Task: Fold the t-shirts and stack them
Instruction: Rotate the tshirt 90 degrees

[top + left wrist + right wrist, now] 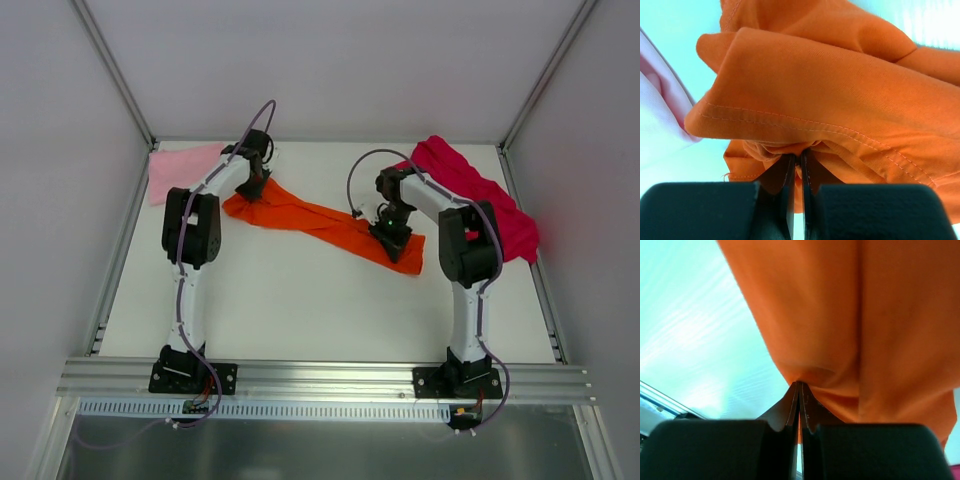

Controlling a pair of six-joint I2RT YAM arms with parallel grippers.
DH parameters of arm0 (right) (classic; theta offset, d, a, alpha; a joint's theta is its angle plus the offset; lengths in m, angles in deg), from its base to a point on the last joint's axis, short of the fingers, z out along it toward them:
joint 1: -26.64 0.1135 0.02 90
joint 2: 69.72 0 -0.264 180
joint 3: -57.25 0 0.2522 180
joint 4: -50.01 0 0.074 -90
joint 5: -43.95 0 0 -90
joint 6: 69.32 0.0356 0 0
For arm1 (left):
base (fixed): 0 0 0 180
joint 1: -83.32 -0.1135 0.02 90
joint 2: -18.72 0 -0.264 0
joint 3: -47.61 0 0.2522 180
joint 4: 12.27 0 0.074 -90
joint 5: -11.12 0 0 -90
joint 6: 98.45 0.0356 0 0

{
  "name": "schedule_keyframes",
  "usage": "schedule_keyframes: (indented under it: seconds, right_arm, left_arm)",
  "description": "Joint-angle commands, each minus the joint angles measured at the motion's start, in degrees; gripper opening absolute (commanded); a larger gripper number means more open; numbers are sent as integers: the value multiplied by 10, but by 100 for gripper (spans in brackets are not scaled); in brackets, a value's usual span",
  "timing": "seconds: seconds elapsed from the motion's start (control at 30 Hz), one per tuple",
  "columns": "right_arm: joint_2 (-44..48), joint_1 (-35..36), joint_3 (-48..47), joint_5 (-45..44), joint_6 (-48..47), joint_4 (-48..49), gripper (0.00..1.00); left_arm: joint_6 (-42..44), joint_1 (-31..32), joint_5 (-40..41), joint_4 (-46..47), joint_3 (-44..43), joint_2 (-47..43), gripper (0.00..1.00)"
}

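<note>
1. The step in hand appears to be the spreading out of the next shirt. Both arms grip the orange t-shirt (320,222), which lies as a crumpled, twisted band on the white table (300,310), running from one gripper to the other.
2. The left gripper (800,159) is closed, its jaws pinching a small bunch of orange cloth. A stitched hem fold drapes just above the fingertips.
3. The right gripper (799,386) is also closed on a pinch of the orange shirt, at the opposite end of the band. The cloth fans out ahead of its fingertips.
4. The pink t-shirt (180,172) lies roughly flat just beside the left gripper, on its outer side. Its edge comes close to the orange cloth.
5. The magenta t-shirt (480,195) sits in a loose heap beyond the right gripper, on its outer side.
6. The cloth is so bunched that I cannot tell whether either gripper holds a hem, a sleeve or a shoulder. The stitching suggests the left grip is near a hem.
7. Only the pink shirt looks folded so far.
8. The next move probably calls for lifting and drawing the two grips apart together to spread the orange shirt flat. Both pinches must hold firm, and the left gripper must stay off the pink cloth beside it.
</note>
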State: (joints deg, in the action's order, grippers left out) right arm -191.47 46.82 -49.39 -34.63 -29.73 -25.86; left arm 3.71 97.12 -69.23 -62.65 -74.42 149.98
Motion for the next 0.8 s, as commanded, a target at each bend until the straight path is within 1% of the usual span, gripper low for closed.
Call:
schedule_keyframes:
  seconds: [0.0,0.07,0.23,0.33,0.37,0.47,0.5,0.63,0.73,0.77]
  right_arm:
    - [31,24,7,28,-15,-40,1]
    - [35,36,7,20,-11,-37,1]
    - [39,49,16,37,-28,-50,1]
    - [57,64,37,19,-21,-23,1]
    - [69,64,45,3,-14,14,1]
    - [104,50,55,-30,6,61,1]
    - [104,43,50,-37,10,61,1]
    - [76,9,2,-66,19,60,1]
    - [58,-7,-19,-89,33,80,1]
    - [52,-11,-27,-110,39,98,1]
  left_arm:
    - [19,1,5,-26,-37,24,0]
    - [21,4,10,-37,-54,32,0]
    - [15,6,-15,-25,-45,25,0]
    - [12,16,-2,-37,-66,36,0]
    - [11,18,-2,-37,-63,34,0]
    - [7,19,-10,-19,-41,16,0]
    - [7,19,-11,-18,-40,15,0]
    - [6,19,-8,-17,-28,14,0]
    - [5,19,-8,-14,-18,8,0]
    - [4,19,-8,-9,-13,6,0]
